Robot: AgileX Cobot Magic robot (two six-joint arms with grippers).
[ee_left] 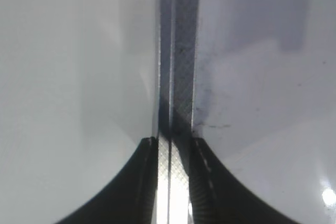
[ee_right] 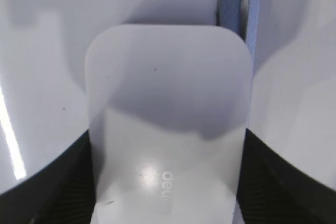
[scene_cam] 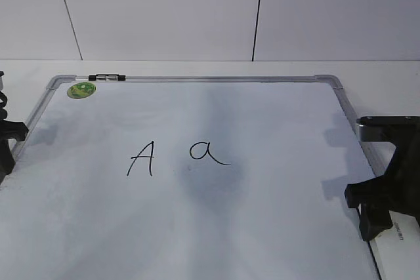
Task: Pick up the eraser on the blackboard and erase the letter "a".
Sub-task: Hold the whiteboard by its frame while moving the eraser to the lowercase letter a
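The blackboard (scene_cam: 275, 116) lies flat, a white board in a silver frame. The letter "a" (scene_cam: 209, 153) is written in black near its middle, over a grey smudge. At the board's right edge, my right gripper (scene_cam: 375, 209) is shut on the eraser (ee_right: 168, 108), a white rounded block with small grey lettering; its fingers (ee_right: 79, 182) press on both long sides. A broad white part of the eraser (scene_cam: 398, 234) shows in the exterior view. At the left edge, my left gripper (scene_cam: 9, 137) is shut on the board's frame (ee_left: 178, 77), one finger on each side (ee_left: 173, 141).
A capital "A" (scene_cam: 142, 159) stands left of the "a". A round green sticker (scene_cam: 81, 90) sits at the far left corner and a small black-and-white marker (scene_cam: 107, 78) lies on the far frame. A white wall rises behind the table.
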